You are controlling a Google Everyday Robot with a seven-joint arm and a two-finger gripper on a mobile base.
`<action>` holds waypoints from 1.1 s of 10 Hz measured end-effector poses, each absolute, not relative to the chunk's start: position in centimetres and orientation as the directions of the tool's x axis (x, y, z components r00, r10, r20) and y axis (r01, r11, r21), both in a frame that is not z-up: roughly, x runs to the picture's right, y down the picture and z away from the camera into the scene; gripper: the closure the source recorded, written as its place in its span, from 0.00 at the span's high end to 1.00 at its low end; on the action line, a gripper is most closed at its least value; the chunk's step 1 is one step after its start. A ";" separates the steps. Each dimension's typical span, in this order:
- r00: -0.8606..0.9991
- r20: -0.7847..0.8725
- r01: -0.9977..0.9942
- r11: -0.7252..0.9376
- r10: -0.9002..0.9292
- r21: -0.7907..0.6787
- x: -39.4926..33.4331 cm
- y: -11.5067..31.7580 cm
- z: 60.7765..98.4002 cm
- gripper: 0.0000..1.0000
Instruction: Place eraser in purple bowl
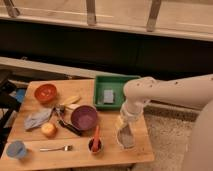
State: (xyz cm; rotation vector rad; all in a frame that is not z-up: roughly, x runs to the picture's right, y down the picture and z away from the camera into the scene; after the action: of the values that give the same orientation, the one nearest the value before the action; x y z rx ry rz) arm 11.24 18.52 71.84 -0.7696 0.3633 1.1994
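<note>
The robot's arm reaches in from the right of the purple bowl [84, 117], bent down over the wooden table [75, 156]. Its gripper [123, 126] hangs to the right of the purple bowl, well apart from it, pointing downward. Directly under the gripper stands a white cup [120, 141], and the grey eraser [128, 137] shows at that cup, touching or just below the gripper's tip. Whether the gripper is clamped on the eraser or loose around it cannot be told.

Behind and right of the purple bowl lies a green tray [116, 80] holding a blue-grey square pad [108, 96]. Behind and left of the purple bowl sits an orange-red bowl [45, 92]. Left of the purple bowl lies a blue-grey cloth [38, 119]; a fork [55, 148] lies in front and to the left.
</note>
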 end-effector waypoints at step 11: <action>0.304 -0.485 -0.929 0.143 0.820 -0.341 13.1 11.7 70.1 0.10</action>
State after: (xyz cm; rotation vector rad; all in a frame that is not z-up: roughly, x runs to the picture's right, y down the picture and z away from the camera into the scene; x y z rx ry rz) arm 13.14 11.67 70.15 -0.6520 0.2000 1.2730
